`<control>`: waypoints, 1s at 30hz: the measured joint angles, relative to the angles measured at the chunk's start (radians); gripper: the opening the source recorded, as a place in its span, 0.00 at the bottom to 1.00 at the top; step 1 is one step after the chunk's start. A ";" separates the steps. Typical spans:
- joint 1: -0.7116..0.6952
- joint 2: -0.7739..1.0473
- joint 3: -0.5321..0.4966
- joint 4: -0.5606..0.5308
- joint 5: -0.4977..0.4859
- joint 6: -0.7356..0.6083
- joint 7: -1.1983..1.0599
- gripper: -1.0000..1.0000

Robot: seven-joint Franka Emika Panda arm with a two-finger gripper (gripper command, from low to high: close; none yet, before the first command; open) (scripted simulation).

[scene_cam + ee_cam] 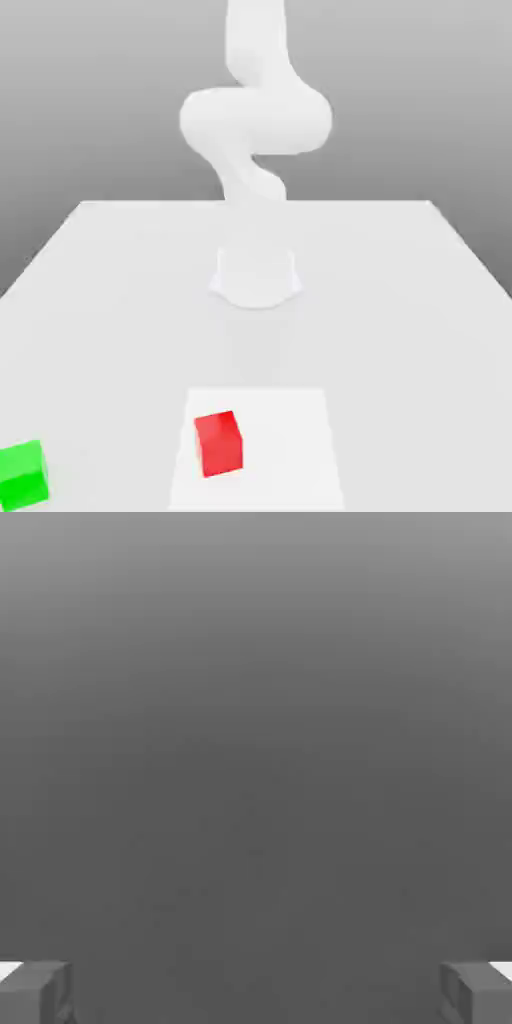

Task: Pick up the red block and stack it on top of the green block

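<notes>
Small matte red cube (219, 444) on white square patch, exterior view; likely light, rigid, not fragile. Grip opposite side faces, mid-height. Fingers (256, 994) wide apart, nothing between them.

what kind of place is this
Probably a simulated robotics test scene: a plain white robot arm on a bare pale surface, with plain red and green cubes.
</notes>
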 joint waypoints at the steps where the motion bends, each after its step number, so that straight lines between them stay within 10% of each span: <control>1: -0.001 0.039 -0.003 -0.014 -0.004 0.019 -0.016 0.50; 27: -0.031 0.986 -0.056 -0.274 0.082 0.539 -0.438 0.50; 28: -0.037 1.013 -0.049 -0.270 0.088 0.562 -0.443 0.00; 30: -0.037 1.013 -0.049 -0.270 0.087 0.562 -0.442 0.00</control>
